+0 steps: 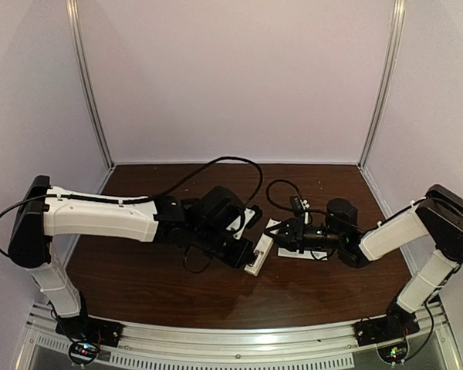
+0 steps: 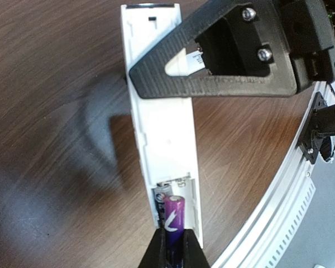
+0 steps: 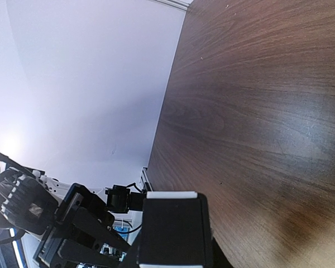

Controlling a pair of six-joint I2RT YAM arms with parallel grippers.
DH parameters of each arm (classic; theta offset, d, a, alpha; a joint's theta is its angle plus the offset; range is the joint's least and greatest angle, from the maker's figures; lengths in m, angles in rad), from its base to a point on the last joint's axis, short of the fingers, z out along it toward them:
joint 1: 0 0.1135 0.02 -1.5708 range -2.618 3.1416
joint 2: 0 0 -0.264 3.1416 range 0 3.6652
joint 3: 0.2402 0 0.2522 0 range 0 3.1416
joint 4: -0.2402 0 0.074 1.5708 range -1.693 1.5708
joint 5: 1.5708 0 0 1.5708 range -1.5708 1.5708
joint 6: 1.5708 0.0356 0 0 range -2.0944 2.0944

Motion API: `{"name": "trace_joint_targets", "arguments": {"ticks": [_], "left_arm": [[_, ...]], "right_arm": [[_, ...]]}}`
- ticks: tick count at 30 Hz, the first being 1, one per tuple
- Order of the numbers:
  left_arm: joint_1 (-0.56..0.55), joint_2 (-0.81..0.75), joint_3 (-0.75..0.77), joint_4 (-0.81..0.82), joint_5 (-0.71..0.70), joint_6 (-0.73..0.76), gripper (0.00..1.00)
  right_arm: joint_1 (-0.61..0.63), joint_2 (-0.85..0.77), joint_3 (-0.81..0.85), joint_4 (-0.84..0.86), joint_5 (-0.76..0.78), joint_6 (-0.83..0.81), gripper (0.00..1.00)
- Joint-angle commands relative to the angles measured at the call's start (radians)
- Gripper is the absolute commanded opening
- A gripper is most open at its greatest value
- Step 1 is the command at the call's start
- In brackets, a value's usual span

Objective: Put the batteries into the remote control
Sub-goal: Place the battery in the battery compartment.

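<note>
Dark wood tabletop [image 1: 177, 297], lilac walls [image 1: 231, 77]. My left gripper [image 2: 173, 248] pinches the purple battery [image 2: 175, 215] inside the bay of the remote control [image 2: 162, 128]; my right gripper [image 1: 276, 239] clamps its far end.

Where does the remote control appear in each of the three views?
Top external: remote control just below centre.
Left wrist: white bar running up the middle.
Right wrist: likely the shadowed white-edged block, bottom centre; unsure.
Shared landmark: the dark wooden table.

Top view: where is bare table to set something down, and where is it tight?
Free: table along the front rail; also the band by the back wall. Crowded: centre, left end effector and right end effector at the remote control.
</note>
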Motion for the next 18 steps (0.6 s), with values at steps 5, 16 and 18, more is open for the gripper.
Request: {"name": "trace_joint_targets", "arguments": {"ticks": [5,16,18], "left_arm": [[0.0,0.041,0.045,-0.028,0.054,0.002,0.0],[-0.001,0.108,0.104,-0.1,0.027,-0.028,0.0],[0.0,0.126,0.123,-0.116,0.032,-0.042,0.0]], "right_arm": [[0.01,0.011,-0.02,0.102,0.051,0.044,0.0],[0.013,0.004,-0.041,0.112,0.077,0.047,0.0],[0.014,-0.003,-0.047,0.112,0.088,0.047,0.0]]}}
